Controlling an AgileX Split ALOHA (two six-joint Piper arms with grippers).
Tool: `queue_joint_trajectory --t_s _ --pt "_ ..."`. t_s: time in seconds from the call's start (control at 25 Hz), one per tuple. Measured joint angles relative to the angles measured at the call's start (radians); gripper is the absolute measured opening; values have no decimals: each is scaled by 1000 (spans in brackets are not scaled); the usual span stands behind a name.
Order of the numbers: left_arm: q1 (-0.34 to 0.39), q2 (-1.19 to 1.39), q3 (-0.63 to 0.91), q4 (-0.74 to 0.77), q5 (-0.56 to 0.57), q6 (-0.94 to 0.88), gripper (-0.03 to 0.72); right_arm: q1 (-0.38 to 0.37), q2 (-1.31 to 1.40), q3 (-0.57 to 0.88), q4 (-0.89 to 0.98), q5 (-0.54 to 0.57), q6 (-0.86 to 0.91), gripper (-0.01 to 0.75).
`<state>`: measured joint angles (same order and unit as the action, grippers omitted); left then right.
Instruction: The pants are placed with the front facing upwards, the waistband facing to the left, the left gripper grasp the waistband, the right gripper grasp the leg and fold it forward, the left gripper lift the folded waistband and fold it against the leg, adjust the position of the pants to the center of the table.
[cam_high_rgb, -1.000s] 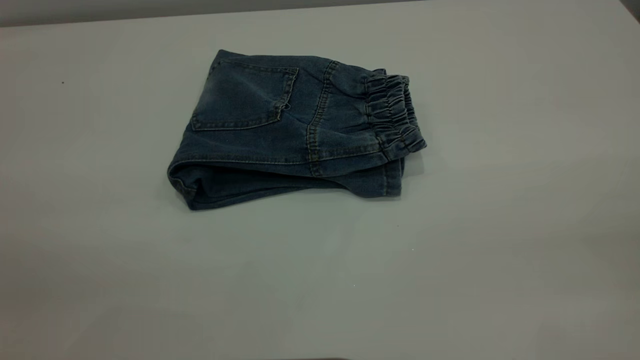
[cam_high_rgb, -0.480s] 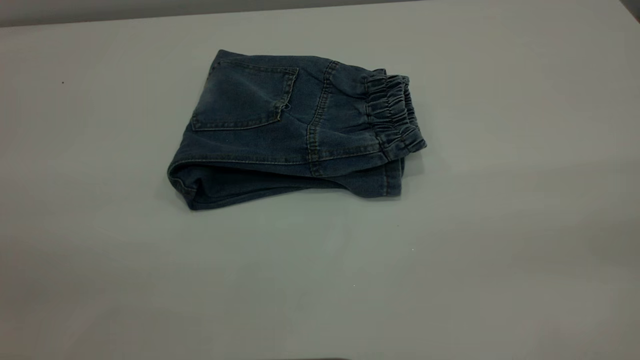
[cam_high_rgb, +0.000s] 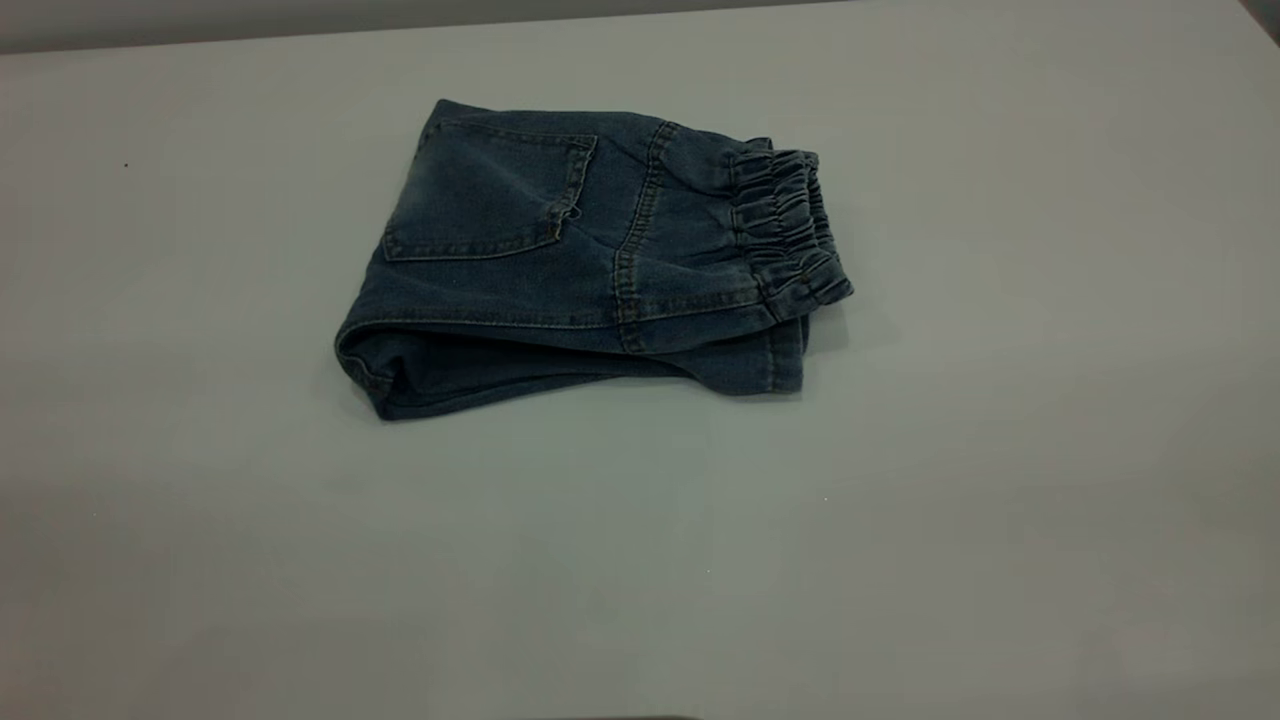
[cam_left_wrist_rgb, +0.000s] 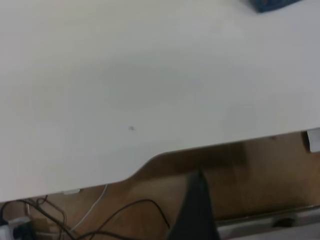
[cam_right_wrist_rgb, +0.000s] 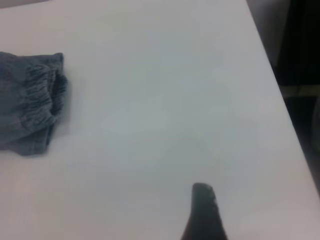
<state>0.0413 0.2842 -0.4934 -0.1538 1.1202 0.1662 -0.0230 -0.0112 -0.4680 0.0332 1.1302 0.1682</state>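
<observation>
The pants (cam_high_rgb: 580, 250) lie folded on the table (cam_high_rgb: 900, 520), a little behind its middle, back patch pocket facing up. The gathered waistband (cam_high_rgb: 785, 225) is at the bundle's right end, resting over a leg hem. Neither gripper appears in the exterior view. The left wrist view shows a dark part of my left gripper (cam_left_wrist_rgb: 200, 212) beyond the table's edge, over the floor, with only a blue corner of the pants (cam_left_wrist_rgb: 272, 5) far off. My right gripper (cam_right_wrist_rgb: 204, 215) hovers over bare table, well away from the waistband (cam_right_wrist_rgb: 42, 95). Nothing is held.
In the left wrist view the table edge (cam_left_wrist_rgb: 210, 147) has a notch, with cables (cam_left_wrist_rgb: 125, 212) on the brown floor below. The right wrist view shows the table's side edge (cam_right_wrist_rgb: 280, 100) close to the right gripper.
</observation>
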Motion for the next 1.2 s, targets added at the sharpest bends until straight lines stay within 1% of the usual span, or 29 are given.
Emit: queue_joint_trajectory --t_s 0.12,0.36,1.2 --pt "0 -67 0 0 0 0 549 0 0 0 2 0 0 441" --pt "0 -293 -1 0 12 0 549 0 0 0 4 0 0 441" --pt "0 -292 -2 -2 21 0 549 0 0 0 5 0 0 441"
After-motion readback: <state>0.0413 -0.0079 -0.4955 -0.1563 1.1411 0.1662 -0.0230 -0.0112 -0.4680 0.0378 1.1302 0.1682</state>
